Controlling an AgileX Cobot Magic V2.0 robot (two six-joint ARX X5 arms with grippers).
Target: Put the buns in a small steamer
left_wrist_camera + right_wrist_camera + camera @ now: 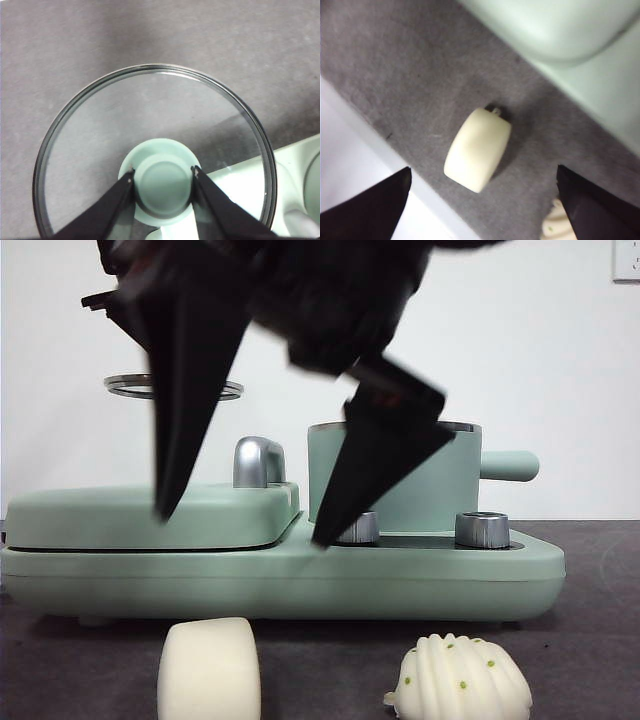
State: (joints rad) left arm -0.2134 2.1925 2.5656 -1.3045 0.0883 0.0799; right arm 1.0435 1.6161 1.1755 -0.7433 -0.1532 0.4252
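smooth bun (478,149) below spread right pincer (482,200)

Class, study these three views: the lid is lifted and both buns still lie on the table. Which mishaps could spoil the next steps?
1. The left claw pinches only the small green knob of the steel-rimmed glass lid; it might slip and drop.
2. The right claw, wide open above the smooth cream block bun, might squash it or nudge the ridged green-flecked bun close beside it.
3. Lifting the bun, it may clip the mint-green round steamer pot's steel rim.
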